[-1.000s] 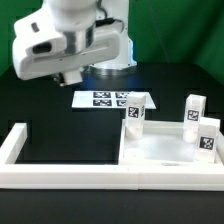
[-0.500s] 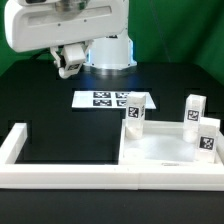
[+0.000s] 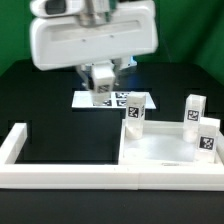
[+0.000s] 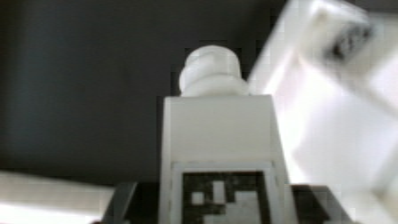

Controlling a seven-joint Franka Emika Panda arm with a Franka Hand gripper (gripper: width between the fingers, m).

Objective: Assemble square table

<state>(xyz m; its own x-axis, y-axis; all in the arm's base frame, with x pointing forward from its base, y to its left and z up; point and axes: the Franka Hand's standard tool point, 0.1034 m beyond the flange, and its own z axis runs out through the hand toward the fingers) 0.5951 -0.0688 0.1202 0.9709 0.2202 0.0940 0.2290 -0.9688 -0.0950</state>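
Observation:
The white square table top [image 3: 158, 152] lies at the exterior view's right, inside the frame's corner. Three tagged leg blocks stand upright on it: one at the left [image 3: 135, 110], one at the back right [image 3: 195, 109], one at the right edge [image 3: 208, 136]. My gripper [image 3: 102, 76] hangs above the marker board, shut on another white leg block [image 3: 103, 72]. In the wrist view that leg block [image 4: 217, 125] runs out from between the dark fingers [image 4: 132, 206], its tag near the jaws and its round peg end outward. The table top [image 4: 338, 70] shows blurred beside it.
The long white bar frame [image 3: 70, 175] runs along the front and turns up at the exterior view's left [image 3: 14, 144]. The marker board [image 3: 97, 99] lies flat behind the table top, partly under my gripper. The arm's big white body fills the upper middle.
The arm has swung from the exterior view's left toward the middle, carrying the leg block over the marker board. The three standing legs and the top have not moved.

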